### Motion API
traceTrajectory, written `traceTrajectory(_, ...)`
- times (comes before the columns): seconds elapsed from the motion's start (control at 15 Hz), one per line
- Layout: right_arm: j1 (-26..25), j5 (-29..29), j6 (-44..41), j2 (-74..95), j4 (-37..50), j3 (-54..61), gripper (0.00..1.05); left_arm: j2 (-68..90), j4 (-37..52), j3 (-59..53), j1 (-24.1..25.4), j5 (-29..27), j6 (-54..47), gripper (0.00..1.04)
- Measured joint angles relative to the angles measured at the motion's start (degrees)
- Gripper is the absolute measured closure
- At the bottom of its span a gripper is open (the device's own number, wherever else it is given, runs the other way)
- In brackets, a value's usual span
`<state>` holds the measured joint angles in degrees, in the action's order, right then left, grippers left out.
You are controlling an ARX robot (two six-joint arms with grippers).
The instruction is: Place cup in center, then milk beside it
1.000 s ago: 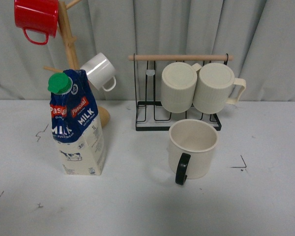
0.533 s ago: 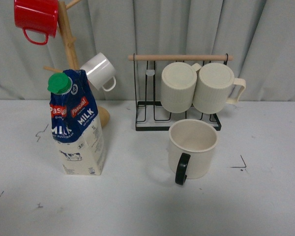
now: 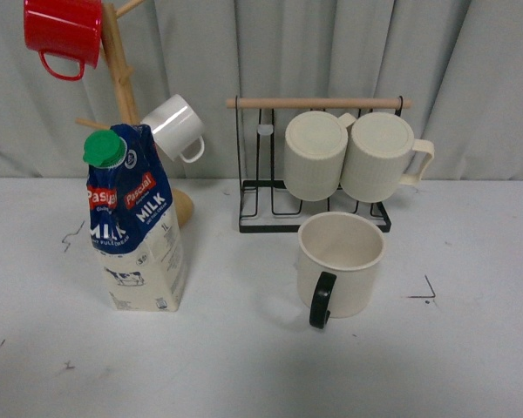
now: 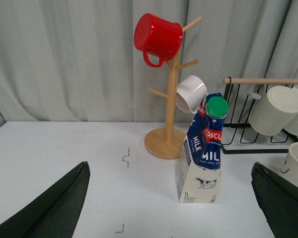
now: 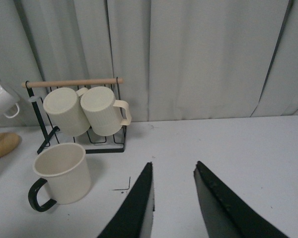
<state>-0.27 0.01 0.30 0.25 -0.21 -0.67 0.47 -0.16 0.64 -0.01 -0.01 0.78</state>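
The cup (image 3: 341, 266), a large cream mug with a black handle turned toward me, stands upright on the white table right of the middle. It also shows in the right wrist view (image 5: 62, 173). The milk (image 3: 135, 222), a blue and cream carton with a green cap, stands upright at the left, and shows in the left wrist view (image 4: 203, 153). Neither gripper shows in the front view. My left gripper (image 4: 171, 171) is open wide and empty, facing the milk from a distance. My right gripper (image 5: 173, 166) is open and empty, to the right of the cup.
A wooden mug tree (image 3: 122, 96) behind the milk holds a red mug (image 3: 64, 30) and a small white mug (image 3: 176, 126). A black wire rack (image 3: 314, 213) behind the cup holds two cream ribbed mugs (image 3: 357, 157). A grey curtain closes the back.
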Motion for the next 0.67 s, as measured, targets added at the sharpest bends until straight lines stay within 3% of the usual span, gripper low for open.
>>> traceTrajectory(0.13, 0.0, -0.02, 0.0, 0.0, 0.0, 0.0, 0.58, 0.35, -1.99, 0.39, -0.28, -0.72, 0.52, 0.07)
traceTrajectory(0.2, 0.0, 0.02, 0.04, 0.0, 0.02, 0.0, 0.45, 7.34, -11.34, 4.81, -3.37, -5.18, 4.59, 0.07)
traceTrajectory(0.4, 0.0, -0.02, -0.02, 0.0, 0.0, 0.0, 0.08, 27.36, 0.59, 11.67, -9.9, -5.31, 8.81, 0.07)
traceTrajectory(0.67, 0.0, -0.02, -0.02, 0.0, 0.02, 0.0, 0.06, 56.87, 17.66, 19.47, -15.63, -8.02, 6.27, 0.07)
